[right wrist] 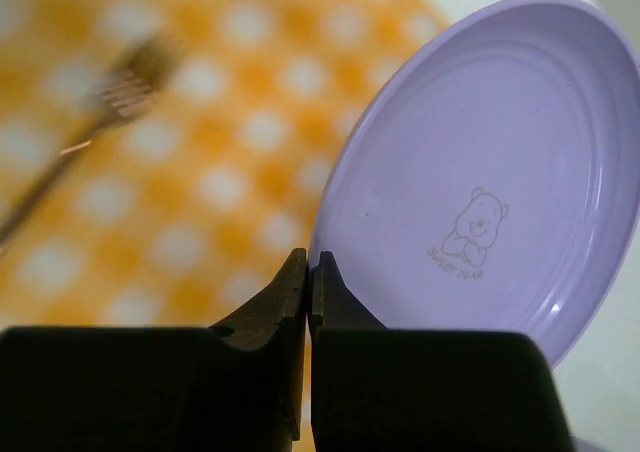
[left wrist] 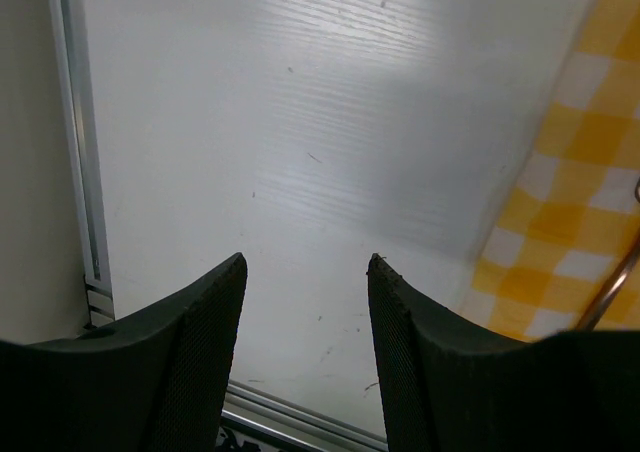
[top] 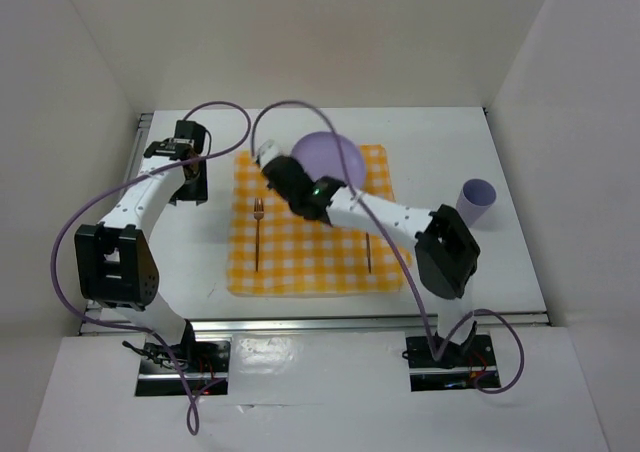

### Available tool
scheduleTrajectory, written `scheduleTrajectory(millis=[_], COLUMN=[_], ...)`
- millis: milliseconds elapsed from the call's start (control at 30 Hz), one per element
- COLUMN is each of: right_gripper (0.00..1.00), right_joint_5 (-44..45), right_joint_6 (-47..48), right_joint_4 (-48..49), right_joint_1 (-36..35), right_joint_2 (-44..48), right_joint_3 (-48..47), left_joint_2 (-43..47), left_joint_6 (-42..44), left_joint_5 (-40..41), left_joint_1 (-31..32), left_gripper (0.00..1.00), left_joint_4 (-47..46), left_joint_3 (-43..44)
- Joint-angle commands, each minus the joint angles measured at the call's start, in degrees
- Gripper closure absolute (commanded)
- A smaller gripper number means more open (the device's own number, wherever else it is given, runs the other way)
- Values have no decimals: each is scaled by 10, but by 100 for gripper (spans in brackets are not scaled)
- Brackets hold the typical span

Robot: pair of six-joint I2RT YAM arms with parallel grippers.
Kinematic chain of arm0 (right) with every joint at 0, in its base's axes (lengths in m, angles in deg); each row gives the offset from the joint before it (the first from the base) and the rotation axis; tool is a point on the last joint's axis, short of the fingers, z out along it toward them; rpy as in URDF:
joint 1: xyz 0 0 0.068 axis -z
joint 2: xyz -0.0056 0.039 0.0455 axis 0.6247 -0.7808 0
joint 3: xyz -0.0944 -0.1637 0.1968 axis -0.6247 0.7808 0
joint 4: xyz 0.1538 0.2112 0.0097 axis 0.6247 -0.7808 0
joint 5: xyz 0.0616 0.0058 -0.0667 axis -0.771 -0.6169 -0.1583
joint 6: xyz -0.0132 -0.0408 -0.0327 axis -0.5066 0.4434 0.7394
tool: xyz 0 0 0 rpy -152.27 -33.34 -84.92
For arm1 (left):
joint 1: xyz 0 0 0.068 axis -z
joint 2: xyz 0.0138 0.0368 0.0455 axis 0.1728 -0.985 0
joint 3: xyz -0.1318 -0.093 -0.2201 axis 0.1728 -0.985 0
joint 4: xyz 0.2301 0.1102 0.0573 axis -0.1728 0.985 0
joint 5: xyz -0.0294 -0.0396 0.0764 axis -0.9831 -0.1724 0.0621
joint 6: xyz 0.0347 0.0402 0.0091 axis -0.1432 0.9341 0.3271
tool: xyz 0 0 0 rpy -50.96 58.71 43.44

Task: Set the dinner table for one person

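The dinner table (top: 450, 142) lay beneath both arms. The left gripper (left wrist: 305, 262) hung open over its bare white surface, just inside the metal rail (left wrist: 75, 122). The right gripper (right wrist: 312, 259) was pinched shut on the rim of the tilted purple plate (right wrist: 480, 152) above the checked cloth (top: 300, 262) – bare tabletop lay beyond the cloth's far and right edges.

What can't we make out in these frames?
- Top: thin utensil on the checked cloth, upper end under the right arm; type unclear.
- Right wrist: fork blurred, handle cut by the left edge.
- Left wrist: metal handle cut by the right edge; can't identify.
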Motion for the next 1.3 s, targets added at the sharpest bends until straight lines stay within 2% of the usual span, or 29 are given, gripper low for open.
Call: scheduleTrajectory(millis=[0,33,167,267,667,867,1267], right_gripper=[100,100,100,100,100,100,100], right_joint_5=[41,46,43,64,48,78,66], right_joint_6=[-47,-69,-181,-235,-192,-178,-154], right_joint_4=[-47,-85,-129,-150,-62,-61,-61], right_joint_1=[-71,-90,-168,-174,-174,-174,-174], right_joint_2=[30,30,20,-13,-69,-82,-98], right_joint_3=[45,45,52,57,90,57,26], left_joint_2=[23,23,23,34,45,45,40], left_joint_6=[10,10,10,10,10,10,15], left_joint_5=[-7,-7,-18,-18,-28,-34,-39], left_joint_1=[-34,-48,-66,-77,-88,-93,-93], left_gripper=[41,41,41,41,41,41,41], left_joint_4=[-1,-1,-1,4,4,4,4], left_joint_3=[9,9,14,19,14,14,19])
